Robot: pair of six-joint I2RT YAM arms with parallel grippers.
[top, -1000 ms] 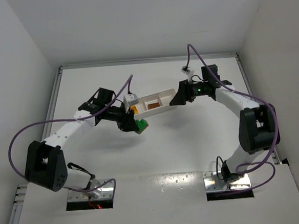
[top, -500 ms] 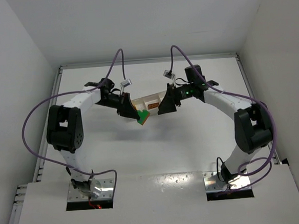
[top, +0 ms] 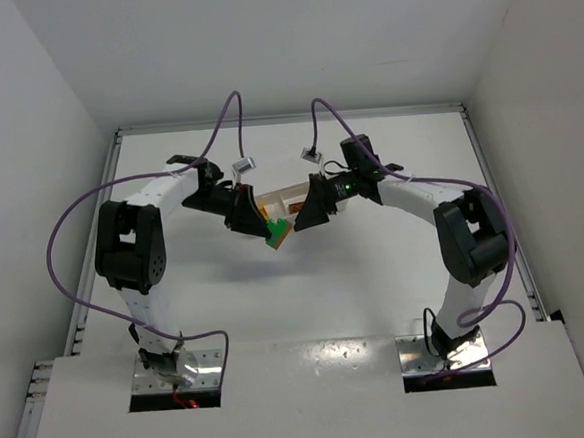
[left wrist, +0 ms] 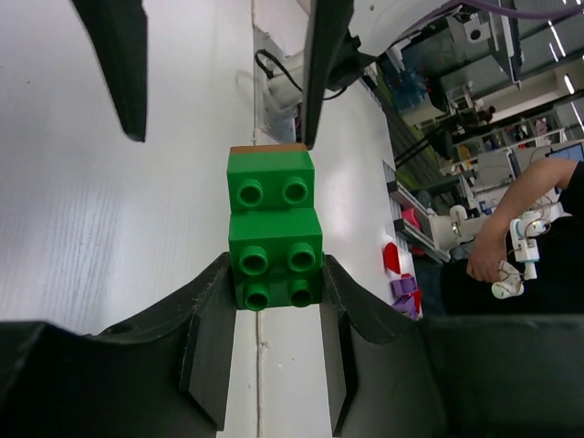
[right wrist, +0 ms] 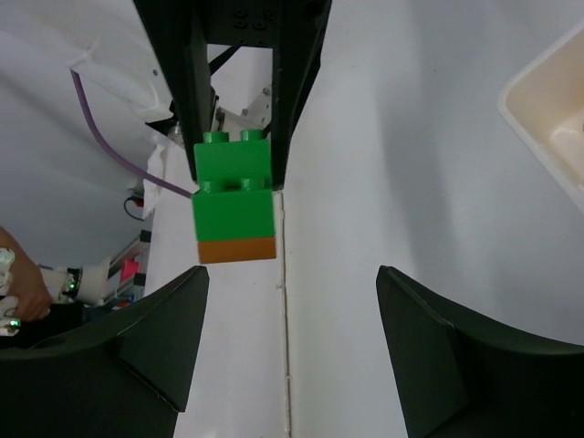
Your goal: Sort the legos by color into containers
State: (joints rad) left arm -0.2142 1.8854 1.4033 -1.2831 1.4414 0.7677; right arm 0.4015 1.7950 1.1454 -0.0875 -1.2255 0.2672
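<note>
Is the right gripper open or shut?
Open: the right gripper stands wide, nothing between its jaws; the left gripper holds the green brick stack.

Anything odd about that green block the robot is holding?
Yes: the green bricks in the left claw have an orange-brown brick stuck on their end, so two colours are joined. The open right claw faces them.

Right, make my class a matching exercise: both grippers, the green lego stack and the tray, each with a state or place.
1 left gripper
2 right gripper
3 green lego stack
4 white tray

a open, empty
b lying on the table
c shut on the stack
d orange-brown brick at its free end

Pairs: 1-c, 2-a, 3-d, 4-b
</note>
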